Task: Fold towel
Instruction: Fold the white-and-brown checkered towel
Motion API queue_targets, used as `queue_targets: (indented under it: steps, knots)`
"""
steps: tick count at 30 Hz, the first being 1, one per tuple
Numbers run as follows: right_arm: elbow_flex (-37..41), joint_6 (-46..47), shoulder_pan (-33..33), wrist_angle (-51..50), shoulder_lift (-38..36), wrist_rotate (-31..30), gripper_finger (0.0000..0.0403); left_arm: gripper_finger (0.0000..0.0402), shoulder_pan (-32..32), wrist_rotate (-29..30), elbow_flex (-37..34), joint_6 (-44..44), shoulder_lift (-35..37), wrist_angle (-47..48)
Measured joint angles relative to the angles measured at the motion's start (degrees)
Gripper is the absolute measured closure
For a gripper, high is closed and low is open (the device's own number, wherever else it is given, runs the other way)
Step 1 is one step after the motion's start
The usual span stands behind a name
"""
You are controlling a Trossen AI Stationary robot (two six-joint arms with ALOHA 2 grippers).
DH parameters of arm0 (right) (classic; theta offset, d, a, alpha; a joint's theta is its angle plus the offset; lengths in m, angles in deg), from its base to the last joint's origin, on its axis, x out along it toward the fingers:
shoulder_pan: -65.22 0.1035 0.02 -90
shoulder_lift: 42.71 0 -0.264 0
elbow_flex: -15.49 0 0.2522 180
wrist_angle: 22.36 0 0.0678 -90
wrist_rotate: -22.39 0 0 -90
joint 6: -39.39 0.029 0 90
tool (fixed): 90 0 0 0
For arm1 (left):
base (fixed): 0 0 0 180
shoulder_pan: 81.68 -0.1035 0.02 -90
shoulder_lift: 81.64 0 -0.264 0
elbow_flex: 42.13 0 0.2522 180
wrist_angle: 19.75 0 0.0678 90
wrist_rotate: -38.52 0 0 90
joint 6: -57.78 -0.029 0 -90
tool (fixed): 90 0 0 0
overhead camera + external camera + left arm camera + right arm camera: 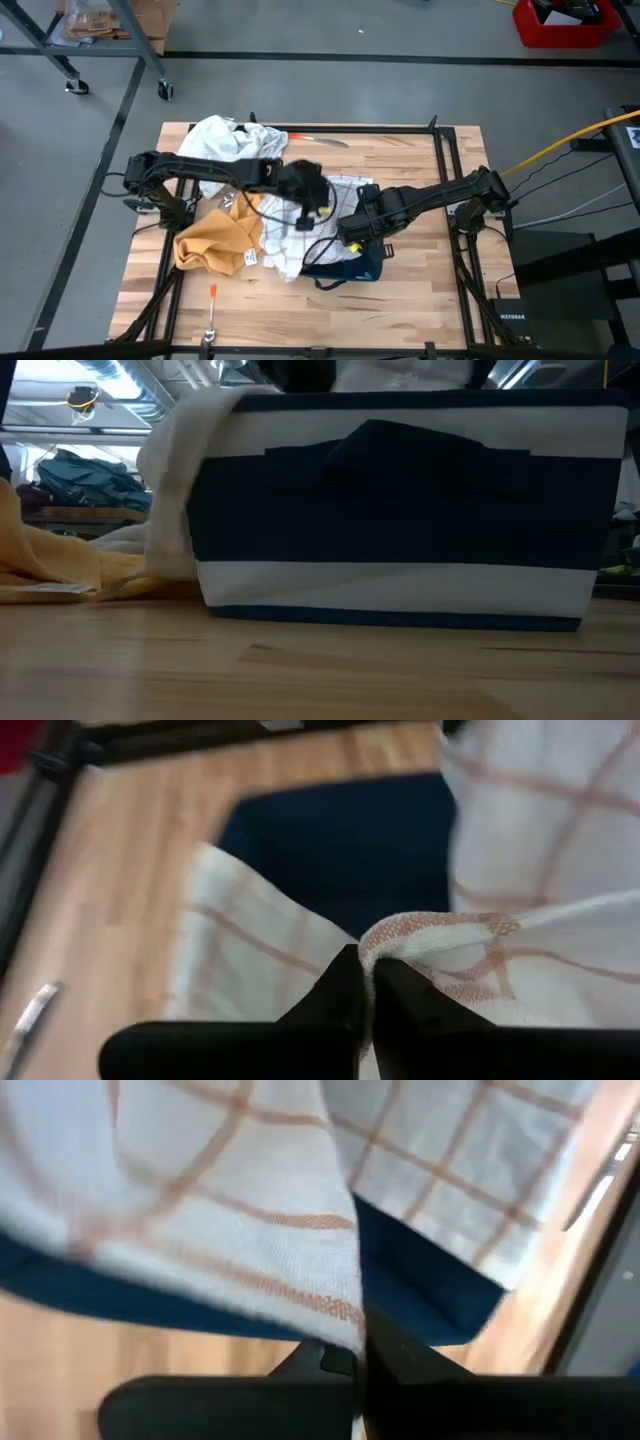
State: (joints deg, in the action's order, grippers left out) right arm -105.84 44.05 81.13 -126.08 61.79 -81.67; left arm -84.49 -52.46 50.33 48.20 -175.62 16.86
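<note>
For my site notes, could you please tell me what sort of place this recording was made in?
Probably a workshop or robotics lab, not a home: a bare concrete floor, a wheeled metal frame, a red bin and loose cables surround the wooden table with its pile of towels.

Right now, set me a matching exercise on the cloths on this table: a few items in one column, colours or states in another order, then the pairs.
Column one:
1. checked towel
2. yellow cloth
3. navy bag
4. white cloth

Column two:
A. lies bunched near the table's far edge
B. pinched by both grippers, left and right, jaws shut
C. crumpled on the left arm's side, a tag showing
D. partly under the towel, dark with white bands

Pairs: 1-B, 2-C, 3-D, 4-A
</note>
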Motion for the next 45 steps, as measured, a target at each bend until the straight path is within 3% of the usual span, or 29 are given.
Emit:
queue_targets:
  steps: [5,12,24,32,38,45]
  knots:
    - [0.0,0.0,-3.4,0.0,0.0,-0.5,0.0402,0.0401,-2.0,-0.2,0.0,1.8,0.1,-0.8]
    - [0.0,-1.7,-7.8,4.3,0.0,2.3,0.0402,0.0402,-1.2,-4.4,0.0,3.5,2.5,9.1]
    - [1.0,-9.7,-17.5,30.9,1.3,20.4,0.0402,0.0402,1.1,-4.6,0.0,7.5,12.7,26.5]
    - [13.7,-9.4,-22.5,40.9,3.6,29.4,0.0402,0.0402,1.1,-4.4,-0.1,14.8,15.1,35.6]
    - [23.4,-9.6,-23.2,38.1,4.2,28.5,0.0402,0.0401,1.1,-4.3,-3.8,15.6,13.1,30.3]
    - [35.9,-9.6,-26.5,36.8,4.2,18.4,0.0402,0.0401,1.1,-3.9,-6.4,15.0,9.9,16.8]
